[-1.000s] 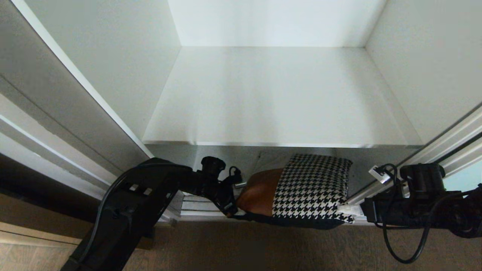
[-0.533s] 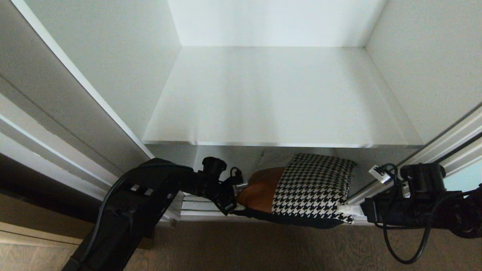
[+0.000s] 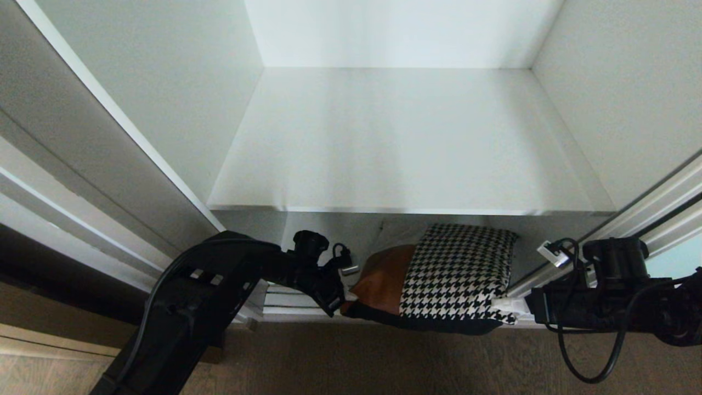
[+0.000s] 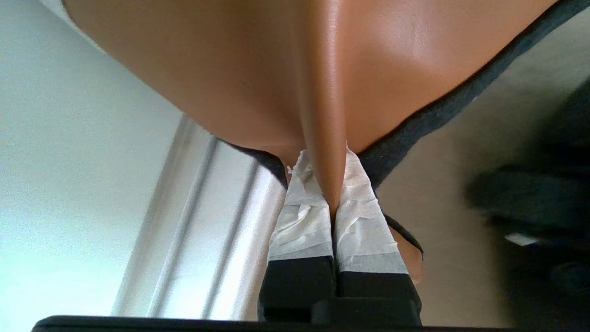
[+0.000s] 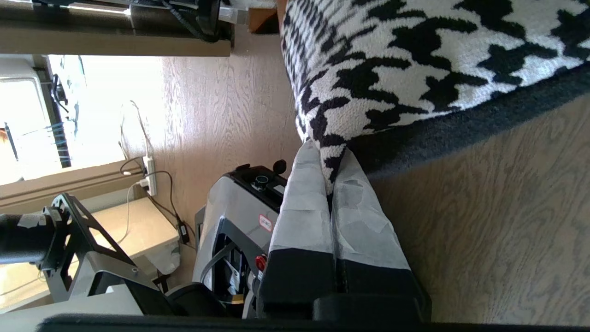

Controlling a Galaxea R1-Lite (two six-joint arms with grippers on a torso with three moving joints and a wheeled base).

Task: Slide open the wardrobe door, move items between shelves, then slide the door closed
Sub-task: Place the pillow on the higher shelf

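Two pincers grip one cushion-like bag point(image 3: 439, 274) from opposite ends. The left pincer point(image 3: 341, 306) has its taped fingertips point(image 4: 304, 216) pinched tight on a fold of the bag's tan leather corner point(image 4: 322, 92), with the bag's black edge running just beside the grip. The right pincer point(image 3: 507, 307) is clamped in the same way on the houndstooth corner point(image 5: 329, 157), its taped fingertips point(image 5: 355, 207) closed with the fabric squeezed between them.

Between the two pincers the bag spans the front of the lower shelf opening, its near edge reaching out over the door tracks point(image 3: 285, 302) towards the wooden floor point(image 3: 356, 356); whether it touches the lower shelf cannot be told. Directly beyond and above both pincers sits the upper shelf point(image 3: 406, 148), a white board between white side walls point(image 3: 164, 99). A sliver of the sliding wardrobe door point(image 3: 674, 258), pale blue-green, shows just beyond the right pincer's arm, beside silver frame rails point(image 3: 658, 203).
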